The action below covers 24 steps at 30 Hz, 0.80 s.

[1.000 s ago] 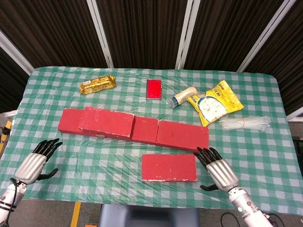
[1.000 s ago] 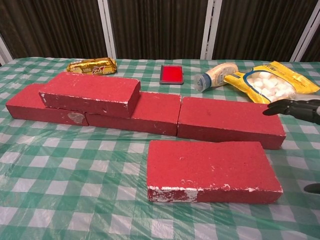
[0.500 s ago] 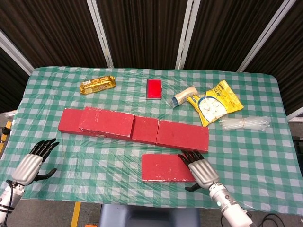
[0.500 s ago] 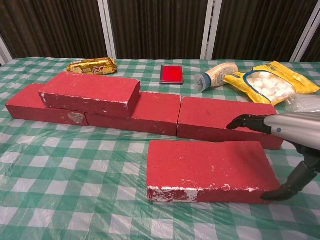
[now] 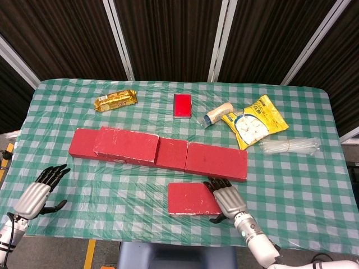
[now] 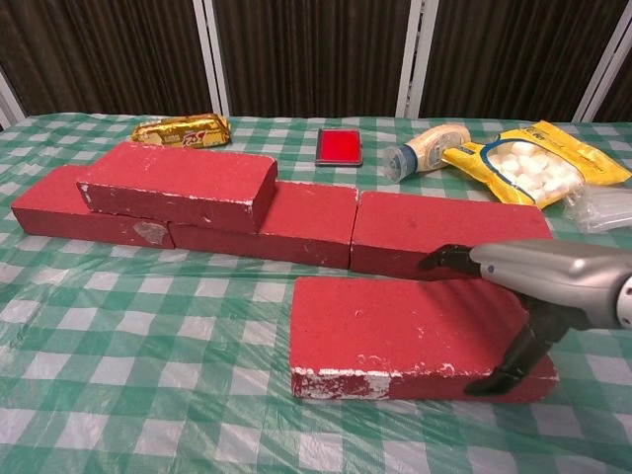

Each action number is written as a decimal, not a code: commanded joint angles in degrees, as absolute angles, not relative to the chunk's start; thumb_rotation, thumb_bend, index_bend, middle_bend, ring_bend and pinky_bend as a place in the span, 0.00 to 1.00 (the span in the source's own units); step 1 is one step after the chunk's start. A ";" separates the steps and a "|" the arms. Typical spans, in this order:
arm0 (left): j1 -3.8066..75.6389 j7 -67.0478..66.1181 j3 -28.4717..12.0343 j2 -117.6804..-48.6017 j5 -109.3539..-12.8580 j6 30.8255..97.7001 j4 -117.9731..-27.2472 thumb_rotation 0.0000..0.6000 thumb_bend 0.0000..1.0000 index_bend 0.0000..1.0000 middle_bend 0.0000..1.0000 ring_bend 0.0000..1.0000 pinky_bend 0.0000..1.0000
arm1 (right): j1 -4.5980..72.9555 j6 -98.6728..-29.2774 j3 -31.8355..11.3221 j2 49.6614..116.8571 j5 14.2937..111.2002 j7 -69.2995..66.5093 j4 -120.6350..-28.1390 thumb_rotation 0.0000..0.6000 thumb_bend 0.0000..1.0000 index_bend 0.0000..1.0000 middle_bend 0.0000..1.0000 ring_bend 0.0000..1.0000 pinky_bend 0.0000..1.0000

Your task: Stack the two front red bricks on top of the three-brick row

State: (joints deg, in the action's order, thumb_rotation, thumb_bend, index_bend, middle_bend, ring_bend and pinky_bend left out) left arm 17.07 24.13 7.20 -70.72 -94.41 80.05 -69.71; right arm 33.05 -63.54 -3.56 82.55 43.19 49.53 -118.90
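A row of three red bricks [image 5: 216, 161] [image 6: 449, 237] runs across mid-table. Another red brick [image 5: 126, 145] [image 6: 178, 185] lies stacked on the row's left part. One front red brick [image 5: 190, 199] [image 6: 395, 331] lies flat on the cloth before the row's right end. My right hand [image 5: 226, 199] [image 6: 538, 281] is spread over this brick's right end, with fingertips [image 6: 439, 260] at the far edge and the thumb [image 6: 509, 367] against the near face. My left hand [image 5: 38, 191] hovers open at the table's front left, holding nothing, and is out of the chest view.
At the back lie a gold snack pack [image 5: 115, 101] [image 6: 183, 129], a flat red box [image 5: 182, 105] [image 6: 339, 146], a tube [image 5: 217, 115] [image 6: 425, 150], a yellow bag of white sweets [image 5: 255, 121] [image 6: 538, 163] and a clear plastic packet [image 5: 289, 145]. The table's front edge is close to both hands.
My right hand has slid left from beside the front brick to over its right end, the thumb coming against the near face. The brick has not moved. The left hand stayed in place.
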 commanded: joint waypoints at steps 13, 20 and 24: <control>16.77 25.34 6.54 -70.62 -95.01 79.78 -69.21 1.00 0.32 0.00 0.00 0.00 0.00 | 38.70 -64.78 -4.19 87.63 35.91 48.79 -114.96 0.88 0.16 0.00 0.00 0.00 0.00; 16.73 25.77 6.35 -70.43 -95.31 79.67 -69.19 1.00 0.32 0.00 0.00 0.00 0.00 | 40.60 -65.90 -4.22 88.97 33.19 49.00 -113.75 0.88 0.16 0.00 0.00 0.00 0.00; 16.70 26.04 6.35 -70.37 -95.42 79.42 -69.17 1.00 0.32 0.00 0.00 0.00 0.00 | 41.42 -65.98 -4.30 89.65 31.99 48.39 -112.96 0.88 0.16 0.00 0.00 0.00 0.00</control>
